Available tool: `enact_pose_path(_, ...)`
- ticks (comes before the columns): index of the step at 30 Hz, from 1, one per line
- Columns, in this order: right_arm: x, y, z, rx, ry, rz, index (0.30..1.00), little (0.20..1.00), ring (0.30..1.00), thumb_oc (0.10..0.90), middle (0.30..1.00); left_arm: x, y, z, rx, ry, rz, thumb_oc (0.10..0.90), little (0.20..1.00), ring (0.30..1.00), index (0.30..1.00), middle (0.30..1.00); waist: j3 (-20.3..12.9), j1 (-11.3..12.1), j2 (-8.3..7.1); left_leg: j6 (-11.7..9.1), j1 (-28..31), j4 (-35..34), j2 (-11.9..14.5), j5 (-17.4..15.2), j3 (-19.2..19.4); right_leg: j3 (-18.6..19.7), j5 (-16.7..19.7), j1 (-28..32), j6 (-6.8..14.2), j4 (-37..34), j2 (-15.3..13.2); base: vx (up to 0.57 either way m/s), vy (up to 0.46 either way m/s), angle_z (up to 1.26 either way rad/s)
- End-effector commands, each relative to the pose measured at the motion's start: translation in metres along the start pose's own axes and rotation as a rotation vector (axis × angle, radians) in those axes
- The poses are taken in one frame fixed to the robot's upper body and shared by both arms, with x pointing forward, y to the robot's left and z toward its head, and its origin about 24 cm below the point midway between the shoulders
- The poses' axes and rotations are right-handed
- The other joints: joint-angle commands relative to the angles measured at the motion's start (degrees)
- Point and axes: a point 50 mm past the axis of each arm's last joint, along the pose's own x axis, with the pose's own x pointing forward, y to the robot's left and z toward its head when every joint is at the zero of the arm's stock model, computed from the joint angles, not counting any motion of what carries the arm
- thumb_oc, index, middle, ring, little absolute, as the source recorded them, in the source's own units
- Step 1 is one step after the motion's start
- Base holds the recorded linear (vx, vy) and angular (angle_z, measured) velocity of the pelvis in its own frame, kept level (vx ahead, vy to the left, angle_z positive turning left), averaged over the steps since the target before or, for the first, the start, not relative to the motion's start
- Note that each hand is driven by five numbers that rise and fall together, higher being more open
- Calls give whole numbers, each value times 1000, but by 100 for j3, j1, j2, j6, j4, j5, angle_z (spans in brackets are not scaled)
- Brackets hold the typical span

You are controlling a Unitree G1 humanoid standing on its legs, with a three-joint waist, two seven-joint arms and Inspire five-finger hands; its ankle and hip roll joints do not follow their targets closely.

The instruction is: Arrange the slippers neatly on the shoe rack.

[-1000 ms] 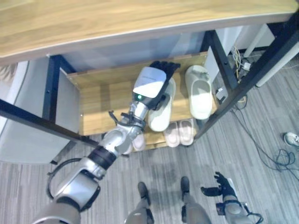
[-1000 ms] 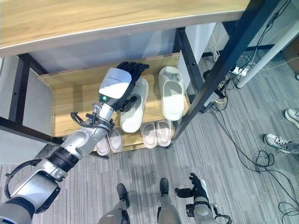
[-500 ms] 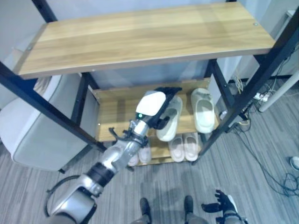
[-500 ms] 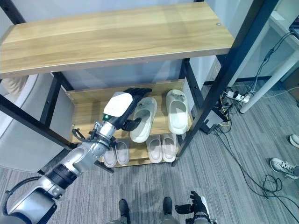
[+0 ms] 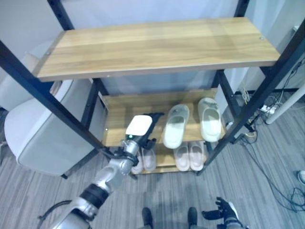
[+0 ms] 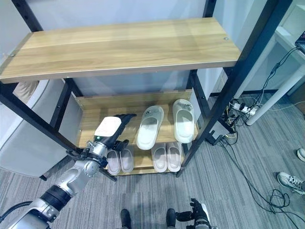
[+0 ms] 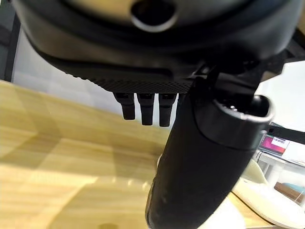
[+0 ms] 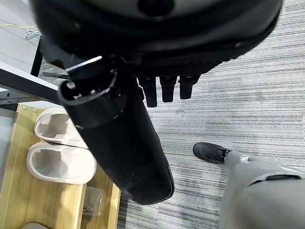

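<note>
Slippers (image 6: 150, 126) lie beside empty left hand (image 6: 110, 127).

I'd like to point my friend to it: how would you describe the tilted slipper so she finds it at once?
Start at the tall wooden shoe rack and drop to its middle shelf, where two big off-white slippers lie. It is the left slipper, nearer the left robot hand. Unlike the right slipper, which lies straight, this one is angled, its toe leaning towards its partner.
</note>
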Motion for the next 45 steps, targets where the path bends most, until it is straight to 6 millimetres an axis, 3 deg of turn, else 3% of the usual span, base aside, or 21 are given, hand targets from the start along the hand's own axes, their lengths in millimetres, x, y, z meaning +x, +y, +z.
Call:
enact_pose_path(1,2,-13,3,29,-19,-44,900,900,900,800,900,30,34,20,-74,-92,140,800,900,900,900,900,-252,101,-2,-402,166,-11,318,-410,-121,-247,-377,-52,480,126,-416,0,0,0)
enact_pose_path(6,3,-12,9,34,-34,-39,900,900,900,800,900,34,15,30,-173,-86,76,800,900,900,900,900,-223,82,14,-392,125,-11,325,-399,-125,-222,-377,-103,474,136,-406,0,0,0)
enact_pose_path(10,6,-12,16,34,-44,-42,900,900,900,800,900,32,-15,28,-302,10,-11,800,900,900,900,900,-214,51,36,-379,96,-11,332,-395,-106,-182,-367,-163,464,137,-383,0,0,0)
enact_pose_path(18,9,-11,21,28,-41,-51,900,900,900,800,900,31,-28,24,-393,73,-37,800,900,900,900,900,-234,51,70,-376,98,-11,353,-379,-100,-160,-366,-188,454,126,-365,9,-2,-2)
enact_pose_path(24,8,-11,18,23,-35,-54,900,900,900,800,900,37,-19,30,-376,30,5,800,900,900,900,900,-267,29,46,-387,116,-11,365,-389,-102,-173,-391,-162,443,126,-353,34,-17,0)
enact_pose_path(30,7,-13,14,29,-30,-55,900,900,900,800,900,45,-12,48,-400,-58,9,800,900,900,900,900,-266,-19,34,-393,119,-11,374,-405,-99,-164,-395,-164,446,120,-344,11,-6,0)
enact_pose_path(38,7,-16,12,22,-34,-55,900,900,900,800,900,59,-4,81,-396,-190,-11,800,900,900,900,900,-259,-109,65,-397,113,-11,379,-421,-62,-124,-389,-220,458,141,-353,5,-4,-2)
enact_pose_path(42,8,-23,13,9,-40,-68,900,900,900,800,900,72,9,105,-247,-308,19,800,900,900,900,900,-246,-151,106,-410,52,-11,385,-417,-57,-97,-377,-299,470,147,-349,15,7,-8)
enact_pose_path(45,7,-25,11,3,-40,-75,900,900,900,800,900,76,12,112,-223,-330,29,800,900,900,900,900,-248,-160,124,-410,19,-11,385,-413,-61,-104,-370,-325,481,149,-349,0,0,0)
